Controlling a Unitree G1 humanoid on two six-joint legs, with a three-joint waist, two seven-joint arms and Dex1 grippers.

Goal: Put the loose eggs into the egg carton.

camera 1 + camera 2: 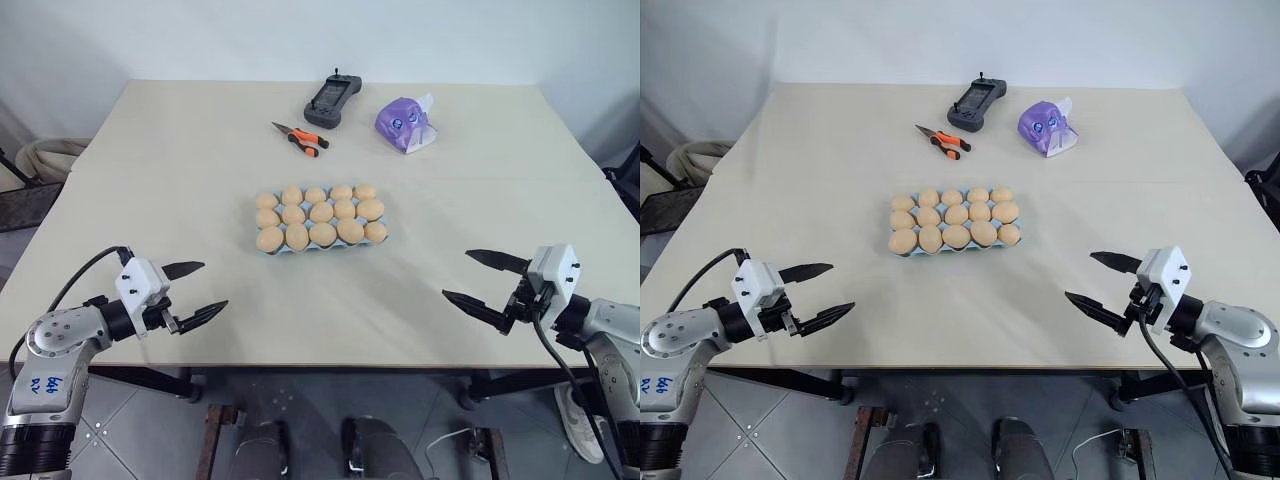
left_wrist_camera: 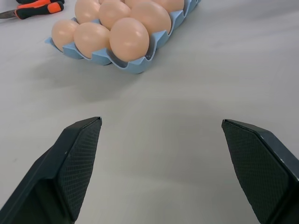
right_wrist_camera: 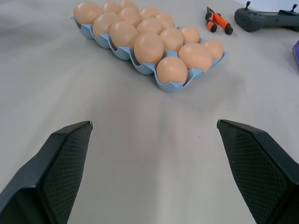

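Carton [image 1: 320, 247] at my twelve o'clock looks full, no egg loose on the tabletop [image 1: 180, 180], both my jaws wide and empty; task seems done.

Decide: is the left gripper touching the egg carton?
Apart. The left eye view shows bare table between the left gripper and the egg carton.

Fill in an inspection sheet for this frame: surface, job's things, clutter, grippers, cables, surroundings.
Surface: beige table, no loose eggs seen on it.
Job's things: egg carton mid-table, all fifteen cups filled with eggs.
Clutter: pliers, black handheld controller, purple tissue pack at the far edge.
Grippers: left gripper and right gripper open, empty, near the front edge.
Cables: one cable on the left arm, another on the right.
Surroundings: white wall, tiled floor.
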